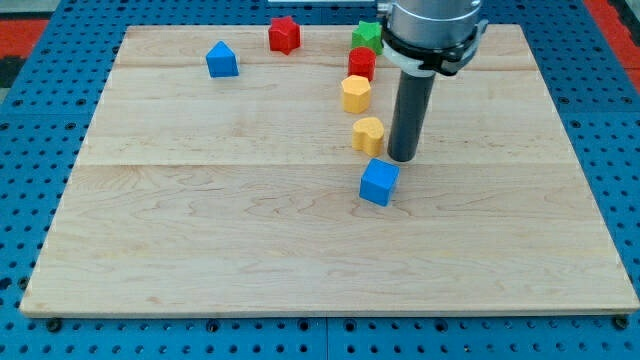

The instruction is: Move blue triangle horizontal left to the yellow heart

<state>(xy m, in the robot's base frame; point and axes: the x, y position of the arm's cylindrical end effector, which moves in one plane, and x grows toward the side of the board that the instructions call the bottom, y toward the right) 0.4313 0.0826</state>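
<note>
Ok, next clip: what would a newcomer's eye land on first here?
The thick dark rod coming down from the view's top, my tip resting just right of the yellow heart and above the blue cube. Then the column of blocks above the heart, and the blue triangle alone at the top left.

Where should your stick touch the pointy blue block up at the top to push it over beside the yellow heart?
No gripping, only pushing. The blue triangle sits far toward the view's top left; the yellow heart is lower and to the right. My tip is right of the heart now. I'd probably press the triangle's upper-left side, pushing down and right, stopping left of the heart.
</note>
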